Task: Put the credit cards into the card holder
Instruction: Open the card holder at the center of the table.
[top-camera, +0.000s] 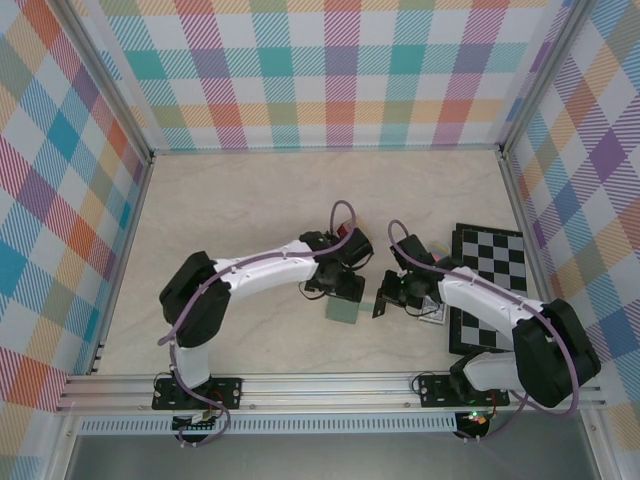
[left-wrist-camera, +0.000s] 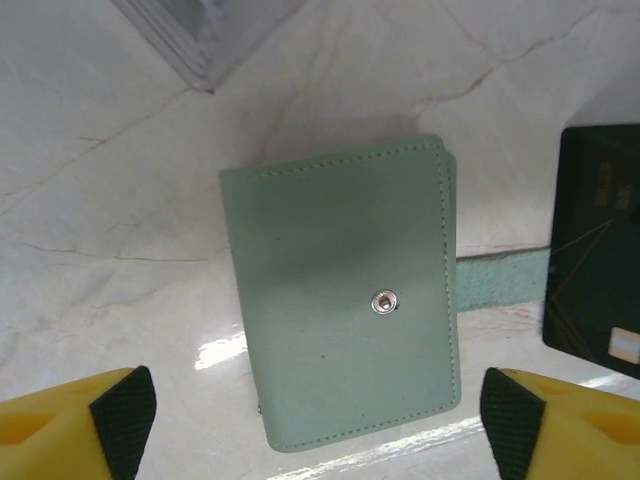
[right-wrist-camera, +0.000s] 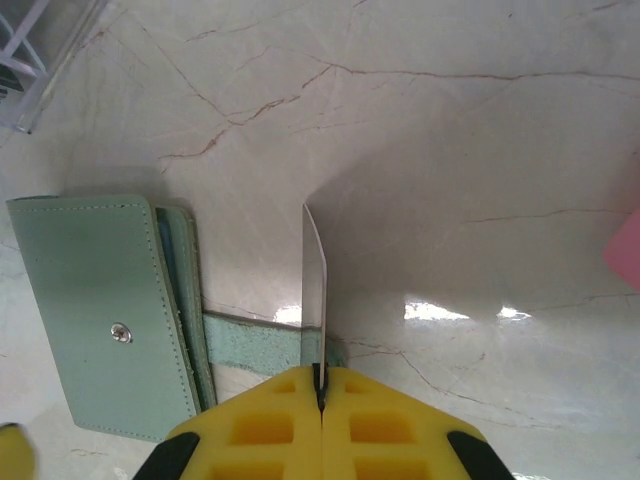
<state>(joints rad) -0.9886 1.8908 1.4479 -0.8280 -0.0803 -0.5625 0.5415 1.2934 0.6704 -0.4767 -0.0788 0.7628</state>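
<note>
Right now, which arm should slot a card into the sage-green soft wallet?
Right: the right gripper is shut on a thin black card beside the wallet; left gripper hovers open, empty, above it.

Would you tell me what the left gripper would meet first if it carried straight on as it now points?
Most likely the card holder, lying closed on the table and framed by the open jaws of the left gripper; nothing appears in between, though depth is unclear.

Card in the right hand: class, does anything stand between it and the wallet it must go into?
Yes: the wallet lies folded shut, so its own cover bars the way in. Otherwise, just its loose strap lies between it and the card in the right hand.
</note>
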